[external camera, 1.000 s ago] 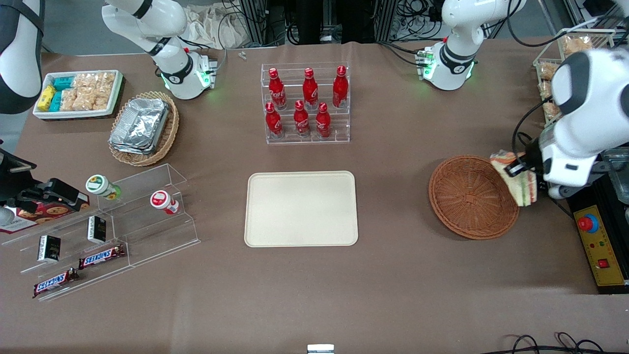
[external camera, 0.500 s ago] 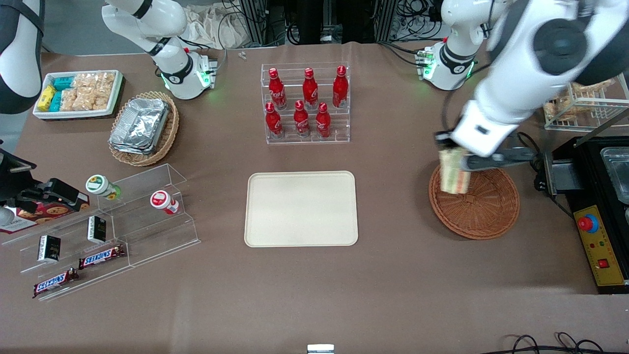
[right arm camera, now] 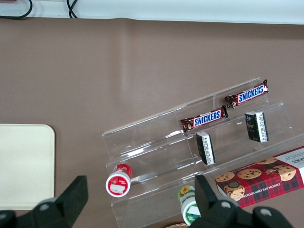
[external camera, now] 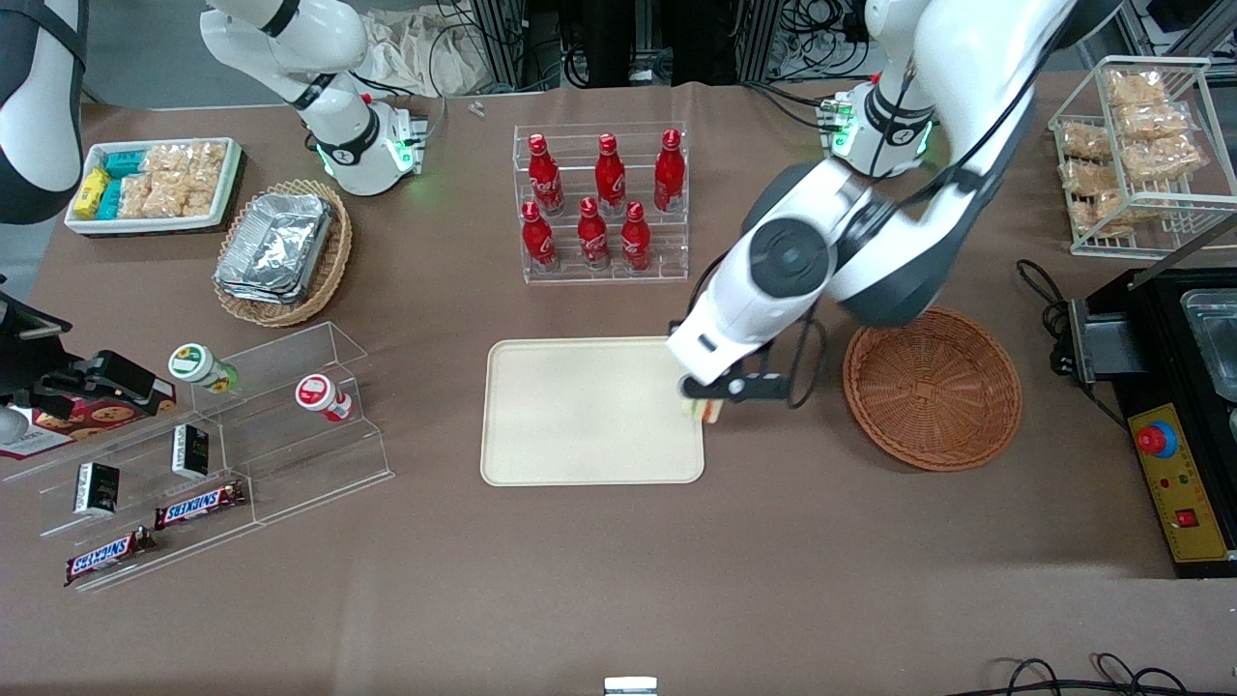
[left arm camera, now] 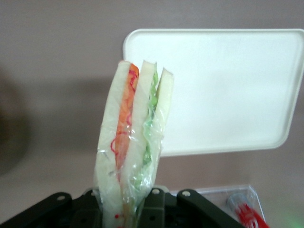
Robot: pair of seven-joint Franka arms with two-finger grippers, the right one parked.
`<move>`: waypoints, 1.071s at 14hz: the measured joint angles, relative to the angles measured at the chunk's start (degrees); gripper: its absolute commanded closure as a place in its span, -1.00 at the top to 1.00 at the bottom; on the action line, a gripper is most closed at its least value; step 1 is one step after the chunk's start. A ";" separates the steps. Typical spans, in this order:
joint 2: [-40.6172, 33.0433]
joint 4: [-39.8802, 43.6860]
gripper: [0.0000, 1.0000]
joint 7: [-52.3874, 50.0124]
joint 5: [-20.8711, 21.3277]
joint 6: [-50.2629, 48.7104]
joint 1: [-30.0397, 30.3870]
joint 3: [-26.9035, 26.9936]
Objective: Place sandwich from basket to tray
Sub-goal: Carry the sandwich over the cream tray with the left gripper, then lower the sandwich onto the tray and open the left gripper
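Gripper point(external camera: 713, 398) clamped on the sandwich point(left arm camera: 131, 156), held upright with the wedge edge showing orange, red and green filling through the wrap; in the front view only a sliver of the sandwich point(external camera: 712, 413) shows under the wrist, above the edge of the tray point(external camera: 580, 416) on the basket side. Tray surface is bare. Basket point(external camera: 933, 387) sits on the table toward the working arm's end, nothing in it. Acrylic rack point(external camera: 604, 203) holds 6 red bottles in 2 rows, farther from the front camera than the tray. Wire rack point(external camera: 1140, 155) holds snack bags. Versus 0.5 s ago: the gripper was over the basket rim with the sandwich hanging above the weave; it has now travelled across to the tray edge, grip unchanged.
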 measured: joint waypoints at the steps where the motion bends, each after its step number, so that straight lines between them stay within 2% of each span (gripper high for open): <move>1: 2.96 0.21 -1.00 -1.14 1.85 3.24 -1.08 0.02; 3: 7.94 0.62 -1.00 -3.55 5.86 8.39 -2.59 0.14; 5: 11.99 1.56 -1.00 -6.90 8.13 11.15 -3.27 0.24; 8: 15.68 4.27 -1.00 -10.77 8.66 11.52 -3.65 1.30; 14: 18.06 4.70 -1.00 -12.80 10.00 11.42 -3.85 2.34; 15: 18.46 4.70 -0.49 -13.34 10.57 11.43 -3.94 2.34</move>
